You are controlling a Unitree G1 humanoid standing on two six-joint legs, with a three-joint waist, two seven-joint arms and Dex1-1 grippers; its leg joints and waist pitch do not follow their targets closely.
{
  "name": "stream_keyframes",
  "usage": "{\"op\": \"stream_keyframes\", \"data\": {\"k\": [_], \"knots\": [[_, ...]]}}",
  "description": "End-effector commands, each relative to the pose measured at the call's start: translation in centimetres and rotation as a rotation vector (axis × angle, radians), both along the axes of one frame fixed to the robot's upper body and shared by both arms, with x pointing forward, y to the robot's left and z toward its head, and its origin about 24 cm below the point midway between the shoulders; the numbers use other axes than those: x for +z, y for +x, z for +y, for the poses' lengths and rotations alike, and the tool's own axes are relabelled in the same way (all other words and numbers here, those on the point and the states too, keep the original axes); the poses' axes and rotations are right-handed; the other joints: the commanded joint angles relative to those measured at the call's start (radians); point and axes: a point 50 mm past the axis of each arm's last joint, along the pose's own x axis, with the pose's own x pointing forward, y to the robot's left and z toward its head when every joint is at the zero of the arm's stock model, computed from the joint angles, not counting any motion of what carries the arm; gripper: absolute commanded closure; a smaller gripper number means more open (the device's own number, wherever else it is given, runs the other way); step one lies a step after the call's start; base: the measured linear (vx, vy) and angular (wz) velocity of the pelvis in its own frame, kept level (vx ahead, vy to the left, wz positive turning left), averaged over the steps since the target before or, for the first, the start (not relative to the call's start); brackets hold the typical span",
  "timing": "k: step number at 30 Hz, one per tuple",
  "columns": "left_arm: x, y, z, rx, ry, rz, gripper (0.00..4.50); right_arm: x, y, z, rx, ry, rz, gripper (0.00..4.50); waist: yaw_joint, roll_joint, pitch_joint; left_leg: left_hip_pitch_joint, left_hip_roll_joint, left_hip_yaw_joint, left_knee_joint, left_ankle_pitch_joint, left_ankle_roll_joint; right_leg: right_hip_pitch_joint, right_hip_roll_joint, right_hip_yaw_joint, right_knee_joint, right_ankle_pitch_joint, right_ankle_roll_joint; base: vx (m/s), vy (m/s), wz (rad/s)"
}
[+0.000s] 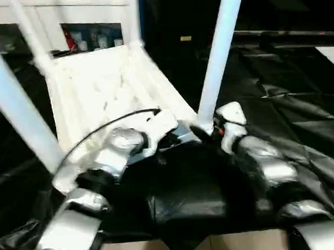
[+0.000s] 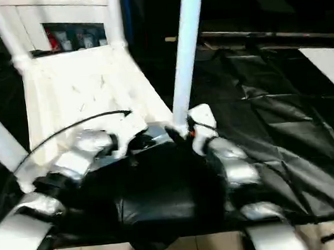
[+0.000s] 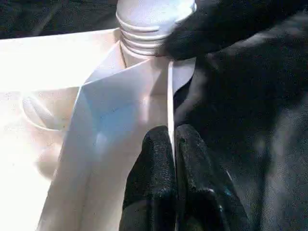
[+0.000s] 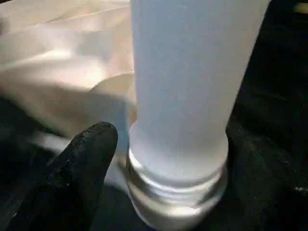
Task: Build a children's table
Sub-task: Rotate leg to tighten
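Tabletop is upside down on the black sheet, ribbed underside up, tilted away from the robot. Four legs stand up from its corner sockets: near-left leg, near-right leg, and two more at the far corners, far-left leg and far-right leg.

Left claw: fingers pressed together on the thin rim wall of the tabletop at the near-right corner, pinching the edge. It looks like it's moving the top together with the other arm.

Right claw: around the base of the near-right leg, just above the socket. One black finger sits beside the tube with a visible gap, the other side is dark and hard to read. Jaws look spread, not clamped on the leg, though I can't rule out light contact on the hidden side.

Step in hand, my read: shifting and turning the whole table with both arms, all four legs already in. Thread rings are visible above the socket lip in the left wrist view, but the leg is already in.

Next move calls for: re-close the right claw on the tube low down, shift and turn the table further while the left keeps hold of the rim. Risk: the top is tilted and light, so a side load could cock the leg or skid the whole thing on the sheet.
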Motion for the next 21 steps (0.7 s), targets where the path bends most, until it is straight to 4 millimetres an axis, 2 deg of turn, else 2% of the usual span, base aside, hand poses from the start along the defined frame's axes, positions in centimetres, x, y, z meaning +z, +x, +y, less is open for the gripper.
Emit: {"op": "stream_keyframes", "data": {"k": [1,5,7,11,13,16,17,21], "knots": [[-0.4,-0.9,-0.5,-0.095,-0.04,0.027,4.5,1.0,-0.7,1.7,0.223,-0.006,-0.033,0.76,0.009,-0.006,-0.057,0.003,0.046,-0.023,-0.06,-0.19,0.076,0.05,-0.092,0.056,-0.084,-0.235,-0.182,0.0,0.0,0.0],[-0.3,-1.9,1.1,-0.2,-0.037,0.095,4.5,1.0,-1.4,-0.2,0.311,-0.062,-0.016,0.76,0.012,-0.001,-0.057,0.002,0.047,-0.022,-0.06,-0.175,0.076,0.052,-0.092,0.056,-0.079,-0.205,-0.199,0.0,0.0,0.0],[-0.1,-2.2,1.7,-0.232,-0.051,0.109,4.5,1.0,-1.6,-0.7,0.326,-0.077,-0.014,0.76,0.015,0.004,-0.057,0.007,0.053,-0.022,-0.062,-0.185,0.065,0.049,-0.091,0.054,-0.078,-0.203,-0.21,0.0,0.0,0.0],[0.0,-2.6,2.8,-0.251,-0.059,0.126,4.5,1.1,-2.0,-1.3,0.353,-0.081,0.005,0.76,0.027,0.005,-0.055,0.011,0.055,-0.019,-0.063,-0.192,0.053,0.046,-0.089,0.056,-0.076,-0.205,-0.211,0.0,0.0,0.0],[0.1,-2.6,3.2,-0.244,-0.057,0.125,4.5,1.0,-2.2,-1.3,0.362,-0.066,0.018,0.76,0.028,0.004,-0.054,0.009,0.052,-0.02,-0.064,-0.207,0.045,0.047,-0.091,0.055,-0.079,-0.242,-0.197,0.0,0.0,0.0],[0.1,-2.6,3.4,-0.237,-0.06,0.122,4.5,0.8,-2.5,-1.0,0.385,-0.051,0.032,1.08,0.028,0.003,-0.054,0.008,0.051,-0.021,-0.064,-0.205,0.041,0.047,-0.092,0.055,-0.082,-0.269,-0.184,0.0,0.0,0.0],[0.2,-2.7,3.4,-0.234,-0.059,0.12,4.5,0.7,-2.6,-0.9,0.392,-0.051,0.035,1.08,0.028,0.003,-0.055,0.007,0.05,-0.022,-0.063,-0.204,0.041,0.048,-0.093,0.055,-0.082,-0.269,-0.183,0.0,0.0,0.0],[0.2,-2.7,3.6,-0.231,-0.06,0.119,4.5,0.6,-2.8,-0.7,0.397,-0.035,0.042,1.55,0.027,0.003,-0.055,0.007,0.05,-0.022,-0.063,-0.184,0.044,0.048,-0.091,0.056,-0.079,-0.245,-0.183,0.0,0.0,0.0]]}}
